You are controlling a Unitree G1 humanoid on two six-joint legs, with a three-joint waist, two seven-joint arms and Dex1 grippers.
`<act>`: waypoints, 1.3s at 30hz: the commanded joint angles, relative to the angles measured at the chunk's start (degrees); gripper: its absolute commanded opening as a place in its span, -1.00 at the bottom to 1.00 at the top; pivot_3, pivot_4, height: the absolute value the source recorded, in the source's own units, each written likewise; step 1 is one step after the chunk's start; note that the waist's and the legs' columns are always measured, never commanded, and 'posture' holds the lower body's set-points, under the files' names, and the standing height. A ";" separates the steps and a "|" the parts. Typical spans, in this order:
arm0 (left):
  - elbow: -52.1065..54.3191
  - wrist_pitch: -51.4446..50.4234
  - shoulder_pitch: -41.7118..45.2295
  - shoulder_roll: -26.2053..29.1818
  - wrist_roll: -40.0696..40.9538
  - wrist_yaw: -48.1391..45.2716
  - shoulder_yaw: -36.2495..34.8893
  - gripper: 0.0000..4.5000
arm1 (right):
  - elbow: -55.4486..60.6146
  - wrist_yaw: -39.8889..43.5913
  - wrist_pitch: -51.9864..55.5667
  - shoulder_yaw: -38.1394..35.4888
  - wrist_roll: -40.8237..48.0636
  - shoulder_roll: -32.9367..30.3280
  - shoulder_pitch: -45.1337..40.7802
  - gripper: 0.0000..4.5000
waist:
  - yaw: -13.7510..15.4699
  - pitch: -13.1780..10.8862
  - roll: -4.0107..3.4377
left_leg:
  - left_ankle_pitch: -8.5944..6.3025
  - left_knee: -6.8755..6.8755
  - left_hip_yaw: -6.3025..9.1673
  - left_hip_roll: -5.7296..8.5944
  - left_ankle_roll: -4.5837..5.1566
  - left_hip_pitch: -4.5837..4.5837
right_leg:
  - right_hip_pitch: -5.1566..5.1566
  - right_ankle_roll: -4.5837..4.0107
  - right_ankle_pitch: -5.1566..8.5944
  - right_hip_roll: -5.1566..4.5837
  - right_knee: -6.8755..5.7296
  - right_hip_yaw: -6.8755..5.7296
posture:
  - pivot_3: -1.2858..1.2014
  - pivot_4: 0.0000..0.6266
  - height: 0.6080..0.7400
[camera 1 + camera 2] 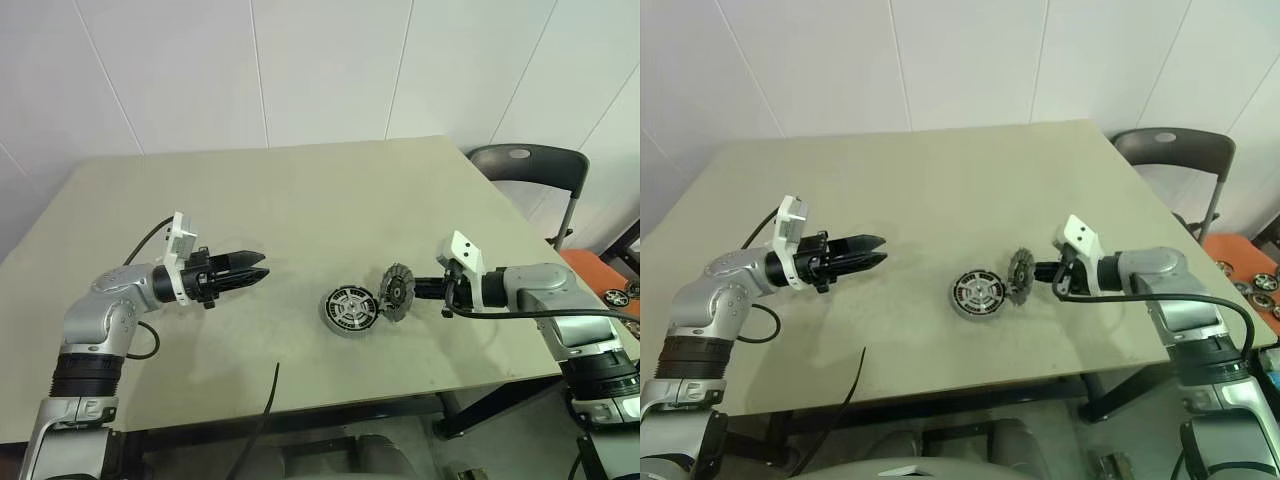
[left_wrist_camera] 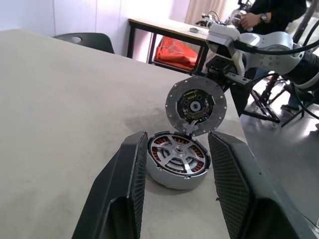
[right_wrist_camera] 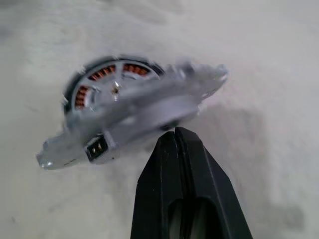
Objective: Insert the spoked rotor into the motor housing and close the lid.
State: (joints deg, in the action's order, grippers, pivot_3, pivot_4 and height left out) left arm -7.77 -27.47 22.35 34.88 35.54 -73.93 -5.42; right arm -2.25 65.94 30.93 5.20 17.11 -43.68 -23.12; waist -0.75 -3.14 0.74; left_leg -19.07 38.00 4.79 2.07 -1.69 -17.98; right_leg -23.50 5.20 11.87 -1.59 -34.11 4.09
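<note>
Standing on edge just beside the motor housing (image 1: pixel 349 310), the lid (image 1: pixel 397 293) has at its back the right gripper (image 1: pixel 425 290), whose fingers are clenched tight on nothing. Upright like this, its grey face with the small green-and-black centre turned toward the left gripper (image 1: pixel 255 272), the lid looks ready to be tipped over onto the housing, so closing appears to be the step in hand.

The spoked rotor (image 2: pixel 178 154) already sits flat inside the housing, silver spokes ringed by copper-brown windings, so the insertion looks done. The lid's lower edge is close to the housing's near rim; whether they touch I cannot tell.

The left gripper hovers level and well apart from the housing, pointing at it with its fingers (image 2: pixel 130 184) parted and grasping nothing, probably waiting to steady the housing if it slides.

The table (image 1: pixel 300 200) is a plain, matte olive-beige top, bare apart from these parts and a black cable (image 1: pixel 265 415) at its near edge. White panelled walls stand behind, with a dark chair (image 1: pixel 530 165) at the far right corner. In the left wrist view a person (image 2: pixel 271 12) stands at another desk further off.
</note>
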 commanded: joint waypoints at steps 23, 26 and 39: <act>2.37 -0.23 -0.06 0.48 0.93 0.71 -1.42 -0.07 | -5.68 8.41 -10.58 3.34 -2.55 0.41 -4.93 -1.00 | -0.38 0.00 0.01 | 0.00 0.00 -0.02 0.00 0.00 0.07 | 0.03 0.00 0.00 0.03 -0.07 0.00 | 0.03 -1.00 1.00; 2.72 -0.32 -0.24 0.45 1.02 0.94 -1.51 -0.07 | -14.16 7.53 -14.72 6.66 -6.23 5.26 -10.09 -1.00 | -0.83 0.00 0.02 | 0.00 0.00 -0.07 -0.02 0.00 0.25 | 0.14 0.00 0.00 0.06 -0.09 0.02 | 0.03 -1.00 1.00; 4.07 -0.84 -1.26 0.18 1.45 1.72 -1.80 -0.07 | -20.26 8.58 -18.76 9.20 -9.83 10.57 -14.04 -1.00 | -0.39 0.01 0.00 | -0.01 -0.02 0.01 0.00 0.01 0.19 | 0.10 -0.20 -0.14 0.00 -0.10 0.00 | 0.03 -1.00 1.00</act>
State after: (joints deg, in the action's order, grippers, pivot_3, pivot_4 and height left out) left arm -5.38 -28.40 20.45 34.85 35.71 -72.24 -5.95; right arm -23.08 74.44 13.14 14.24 7.52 -33.99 -35.06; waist -1.14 -3.13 0.73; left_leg -19.08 37.98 4.81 2.06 -1.68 -17.78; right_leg -23.40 5.00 11.73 -1.58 -34.22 4.08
